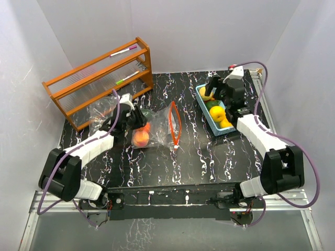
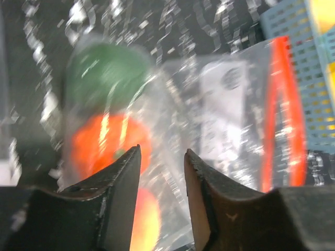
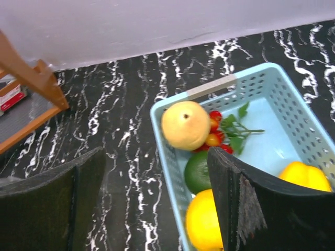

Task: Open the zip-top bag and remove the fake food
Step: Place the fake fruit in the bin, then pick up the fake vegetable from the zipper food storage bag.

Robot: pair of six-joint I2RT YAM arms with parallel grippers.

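Bag (image 1: 157,128) lies flat mid-table (image 1: 209,162), its long axis running left to right. Its orange zip (image 1: 175,124) is at the right end, facing the basket (image 1: 209,119), and looks parted into a loop. The food (image 1: 141,137) left in the bag, two orange pieces with a green one behind them, is bunched at the closed left end.

The left claw (image 1: 132,118) hangs right over that end, with the arm reaching forward and angled inward. In its wrist view the jaws are partly apart and grip nothing, with an orange piece just beyond the tips. It is by far the nearer claw.

The right claw (image 1: 217,90) is well apart from the bag, released wide and empty over the basket's far end, where other pieces already lie. Its wrist is nearly level.

My read: whichever claw goes in must enter from the right, along the bag's length.
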